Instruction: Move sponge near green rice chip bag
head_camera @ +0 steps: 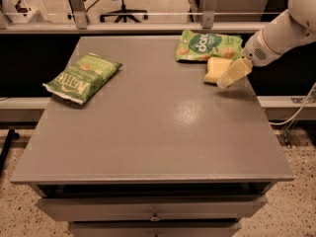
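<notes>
Pale yellow flat foam sponge (215, 69) lay far right on the grey table (148, 132), just near of the light green rice chip bag (207, 46). Cream gripper (232, 75) sat at the sponge's right edge; could not tell whether grasping or released. Green Kettle bag (81, 78) lay left.

Sponge (215, 68): flat on the table (148, 132), near the right edge, towards the far right corner.
Rice chip bag (207, 46): at the far edge, just behind the sponge.
Gripper (229, 77): at the sponge's right side, tilted down to the left.
Arm (281, 33): white, reaching in over the right edge.
Kettle bag (81, 77): near the left edge, far half.
</notes>
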Controlling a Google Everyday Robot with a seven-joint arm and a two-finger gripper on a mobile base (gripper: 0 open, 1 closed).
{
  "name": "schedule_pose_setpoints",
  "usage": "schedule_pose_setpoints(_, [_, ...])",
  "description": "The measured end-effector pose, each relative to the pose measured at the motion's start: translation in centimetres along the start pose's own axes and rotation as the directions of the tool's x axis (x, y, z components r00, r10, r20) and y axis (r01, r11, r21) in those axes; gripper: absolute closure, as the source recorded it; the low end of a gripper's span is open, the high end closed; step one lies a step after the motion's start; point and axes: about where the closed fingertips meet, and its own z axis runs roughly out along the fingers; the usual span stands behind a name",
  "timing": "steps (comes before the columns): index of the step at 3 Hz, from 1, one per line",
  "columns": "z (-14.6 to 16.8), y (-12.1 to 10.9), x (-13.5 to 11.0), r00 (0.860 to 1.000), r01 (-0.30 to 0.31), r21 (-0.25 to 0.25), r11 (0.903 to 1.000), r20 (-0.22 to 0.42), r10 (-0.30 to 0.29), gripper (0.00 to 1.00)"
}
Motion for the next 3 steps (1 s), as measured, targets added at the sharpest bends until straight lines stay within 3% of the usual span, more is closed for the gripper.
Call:
schedule_pose_setpoints(1, [-1.5,0.7,-0.1,1.000,0.013,0.010,0.9999,0.019,-0.014,0.00])
schedule_pose_setpoints(2, [-5.5,2.0,0.3,0.996,0.046,0.027,0.9986,0.080,-0.049,0.00])
schedule_pose_setpoints(3, [-10.8,3.7,1.1,0.972,0.101,0.057,0.9933,0.207,-0.111,0.00])
